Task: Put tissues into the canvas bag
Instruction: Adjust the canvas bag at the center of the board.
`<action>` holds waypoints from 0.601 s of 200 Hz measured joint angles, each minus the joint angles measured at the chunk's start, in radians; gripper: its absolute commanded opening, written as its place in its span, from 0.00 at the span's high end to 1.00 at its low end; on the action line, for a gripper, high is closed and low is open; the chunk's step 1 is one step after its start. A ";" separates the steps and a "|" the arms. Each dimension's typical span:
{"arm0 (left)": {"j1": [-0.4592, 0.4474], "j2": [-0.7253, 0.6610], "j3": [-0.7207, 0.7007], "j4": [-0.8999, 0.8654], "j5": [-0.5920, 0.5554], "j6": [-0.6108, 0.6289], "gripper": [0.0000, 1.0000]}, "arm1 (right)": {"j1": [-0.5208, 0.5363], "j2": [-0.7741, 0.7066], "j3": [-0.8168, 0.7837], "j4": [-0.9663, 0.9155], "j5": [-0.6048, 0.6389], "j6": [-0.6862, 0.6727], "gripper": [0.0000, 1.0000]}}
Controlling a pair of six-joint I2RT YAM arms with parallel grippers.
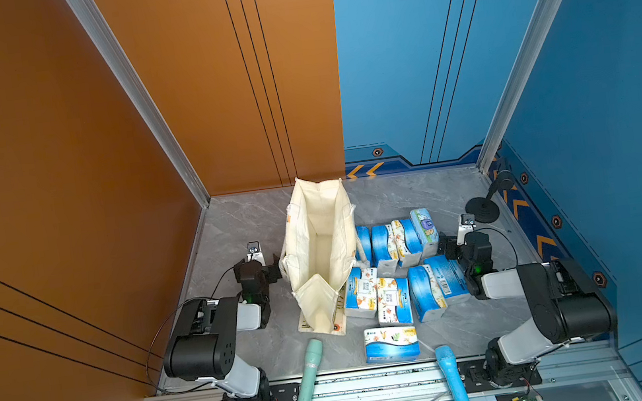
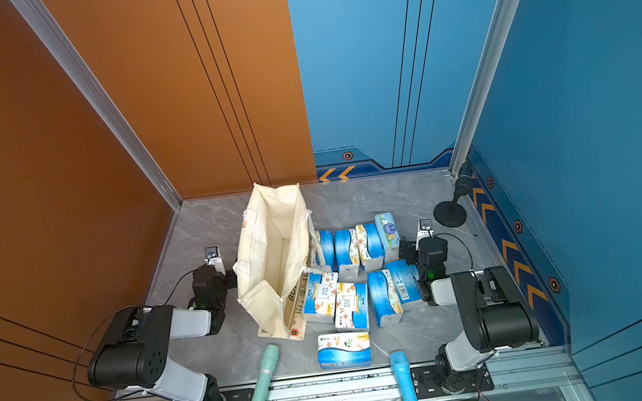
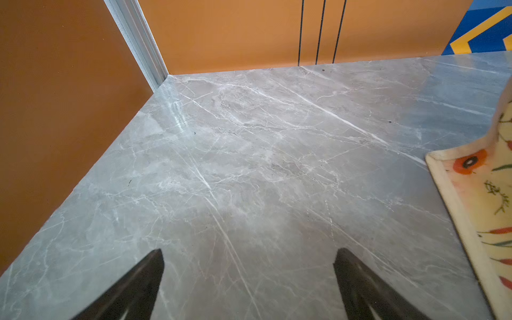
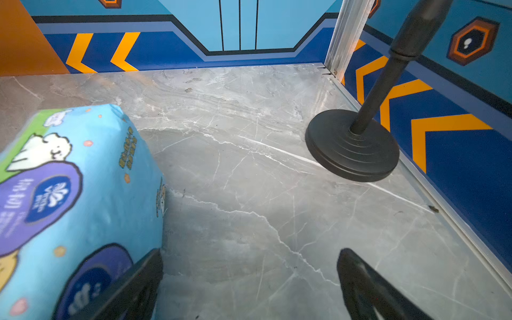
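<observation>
Top views both show the canvas bag [image 1: 306, 228] standing open on the bench [image 1: 239, 228], no pack visible inside; the tissues [image 1: 393, 296] all lie beside it, toward the right arm [image 1: 548, 298]. Left jaws and right jaws gape, holding nothing. Packing looks unstarted.

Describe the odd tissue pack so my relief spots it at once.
Find the canvas bag standing open mid-table; on its right-arm side, four packs stand on edge in the far row. The cartoon pack ends that row beside the right gripper: pale blue with green and purple patches and cartoon animals, unlike its blue-and-white, orange-flowered neighbours.
</observation>
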 measured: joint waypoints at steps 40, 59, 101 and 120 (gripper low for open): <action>0.000 0.000 0.000 -0.003 0.001 0.000 0.02 | 0.000 0.000 0.000 0.000 0.000 0.000 0.00; 0.005 0.000 0.000 -0.003 0.004 0.000 0.02 | 0.000 0.000 0.000 0.000 0.000 0.000 0.00; 0.005 0.000 0.000 -0.003 0.004 -0.004 0.02 | 0.000 0.000 0.000 0.000 0.000 0.000 0.00; 0.005 0.000 0.000 -0.003 0.004 -0.007 0.02 | 0.000 0.000 0.000 0.000 0.000 0.000 0.00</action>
